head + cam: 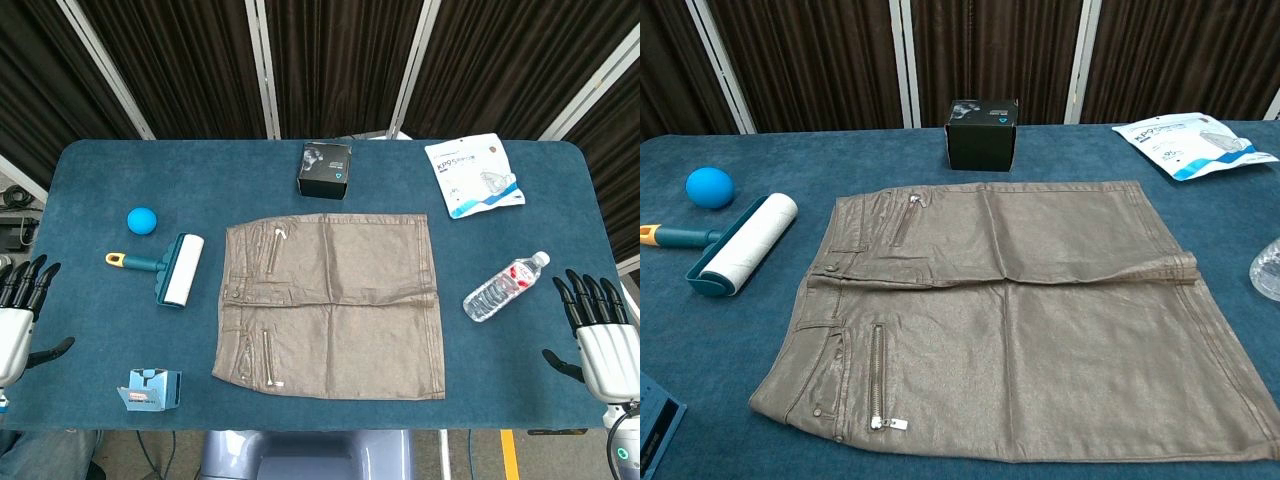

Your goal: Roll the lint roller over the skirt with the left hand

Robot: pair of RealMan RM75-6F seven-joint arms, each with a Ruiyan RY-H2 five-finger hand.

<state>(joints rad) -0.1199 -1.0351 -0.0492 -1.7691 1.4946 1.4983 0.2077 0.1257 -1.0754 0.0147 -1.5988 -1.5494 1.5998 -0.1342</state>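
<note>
A shiny brown skirt (pixel 332 305) (pixel 1010 320) lies flat in the middle of the blue table, its waistband and zips toward the left. Just left of it rests the lint roller (pixel 177 268) (pixel 743 244), a white roll in a teal frame with a teal and yellow handle pointing left. My left hand (pixel 20 305) hovers at the left table edge, fingers spread and empty, well apart from the roller. Over at the right edge, my right hand (pixel 598 330) is likewise spread and empty. Neither hand shows in the chest view.
A blue ball (pixel 143 221) (pixel 709 187) sits behind the roller. A black box (pixel 327 169) (pixel 981 132) stands behind the skirt. A mask packet (pixel 473 175) (pixel 1193 144) lies back right, a water bottle (pixel 505 287) right of the skirt, a small blue carton (pixel 151 389) front left.
</note>
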